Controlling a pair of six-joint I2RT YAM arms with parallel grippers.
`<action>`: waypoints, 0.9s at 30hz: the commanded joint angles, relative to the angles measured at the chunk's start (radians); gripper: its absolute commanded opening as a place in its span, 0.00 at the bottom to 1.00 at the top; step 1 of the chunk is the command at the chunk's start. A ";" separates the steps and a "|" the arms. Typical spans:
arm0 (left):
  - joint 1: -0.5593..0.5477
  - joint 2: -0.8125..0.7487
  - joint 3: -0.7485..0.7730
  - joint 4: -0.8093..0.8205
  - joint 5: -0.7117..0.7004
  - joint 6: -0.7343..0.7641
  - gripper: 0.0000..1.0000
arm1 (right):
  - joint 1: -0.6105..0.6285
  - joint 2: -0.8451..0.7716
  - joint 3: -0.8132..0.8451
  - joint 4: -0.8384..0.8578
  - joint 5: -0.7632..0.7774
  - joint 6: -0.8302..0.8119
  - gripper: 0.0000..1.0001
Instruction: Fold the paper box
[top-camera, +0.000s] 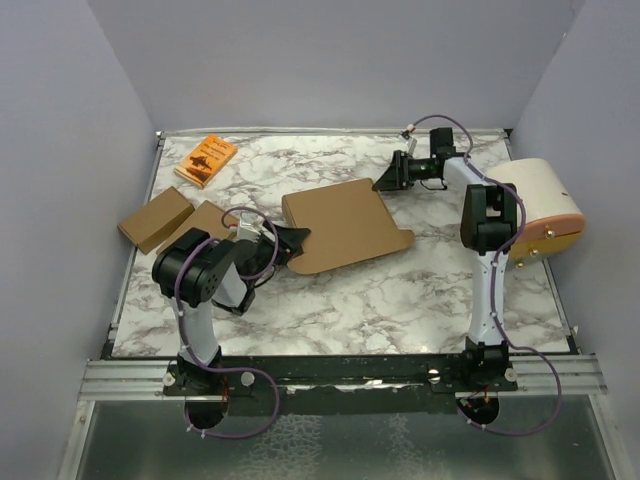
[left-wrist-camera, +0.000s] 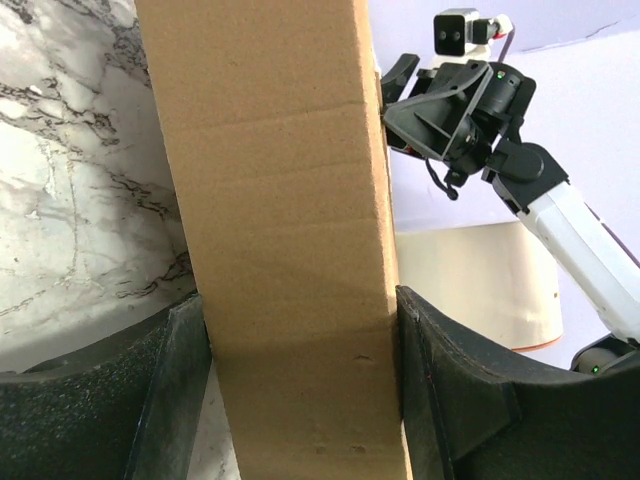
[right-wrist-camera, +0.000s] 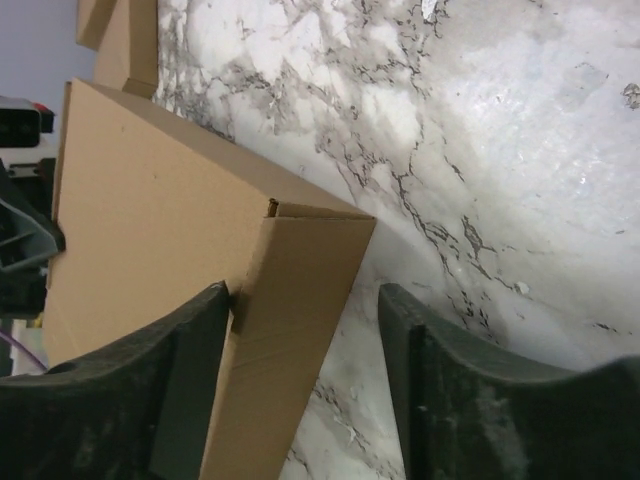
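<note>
Lying near the middle of the marble worktop (top-camera: 400, 290), one paper box (top-camera: 345, 225) shows as a flat brown cardboard piece with a rounded flap corner on its right. Its top is folded over, so what is inside it, if anything, cannot be told.

Two arms work at it, one claw each. The left claw (top-camera: 296, 240) is at the box's left edge. In the left wrist view a cardboard panel stands between both fingers (left-wrist-camera: 175, 390) and fills the gap, so this claw is clamped on the paper box.

The right claw (top-camera: 383, 181) sits at the box's far right corner. In the right wrist view its fingers (right-wrist-camera: 170, 400) stand apart. A folded corner of the box lies between them, close against the left finger, with bare marble showing beside the right finger. This claw grips nothing.

Two smaller brown cardboard pieces lie at the left side of the worktop, one (top-camera: 155, 218) by the left edge and the other (top-camera: 210, 215) just beside it, nearer the left arm. One small orange book (top-camera: 206, 160) rests in the far left corner, apart from the box. One cream rounded object (top-camera: 535, 195) sits at the right edge, beside the right arm.
</note>
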 joint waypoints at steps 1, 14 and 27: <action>-0.004 -0.064 -0.007 0.031 -0.037 0.013 0.54 | -0.008 -0.079 0.040 -0.093 0.085 -0.122 0.65; 0.019 -0.195 0.015 -0.091 -0.026 -0.072 0.53 | -0.006 -0.414 -0.017 -0.236 0.148 -0.453 0.77; 0.054 -0.451 0.295 -0.961 -0.109 -0.153 0.50 | 0.228 -0.945 -0.656 -0.039 0.131 -1.130 0.99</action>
